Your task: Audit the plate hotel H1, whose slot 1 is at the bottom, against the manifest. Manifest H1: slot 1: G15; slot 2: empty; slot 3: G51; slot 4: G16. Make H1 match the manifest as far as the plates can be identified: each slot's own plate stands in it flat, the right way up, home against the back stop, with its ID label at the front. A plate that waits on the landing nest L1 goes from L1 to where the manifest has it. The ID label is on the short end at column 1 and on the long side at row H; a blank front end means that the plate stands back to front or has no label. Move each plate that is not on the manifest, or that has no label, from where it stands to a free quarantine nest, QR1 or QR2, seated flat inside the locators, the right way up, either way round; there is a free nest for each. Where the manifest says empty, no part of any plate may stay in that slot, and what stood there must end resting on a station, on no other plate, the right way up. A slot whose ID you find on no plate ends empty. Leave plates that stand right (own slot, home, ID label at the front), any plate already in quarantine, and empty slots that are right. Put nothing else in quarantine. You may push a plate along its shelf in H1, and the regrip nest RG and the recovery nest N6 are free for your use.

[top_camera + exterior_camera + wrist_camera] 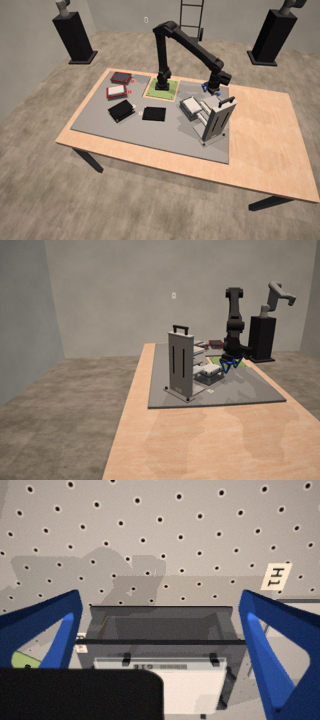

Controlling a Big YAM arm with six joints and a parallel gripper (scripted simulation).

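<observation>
The grey plate hotel H1 [219, 118] stands at the right of the mat, with a black handle on top; it also shows in the exterior view [180, 364]. White plates [204, 111] stick out of its shelves toward the landing nest. A white plate [191, 104] lies on the landing nest L1 in front of the hotel. In the wrist view this plate [175, 680] shows a dark label on its near end, too blurred to read surely. My gripper [160, 598] [230, 365] is open and empty. It hangs above and behind L1, with the blue fingers spread wider than the nest.
Two red-framed quarantine nests sit at the back left: the far one [120, 76] is empty, the near one [116, 90] holds a white plate. Two black nests [120, 110] [154, 113] lie mid-mat. The arm's green base [162, 88] is at the back. An H1 tag [276, 576] lies on the mat.
</observation>
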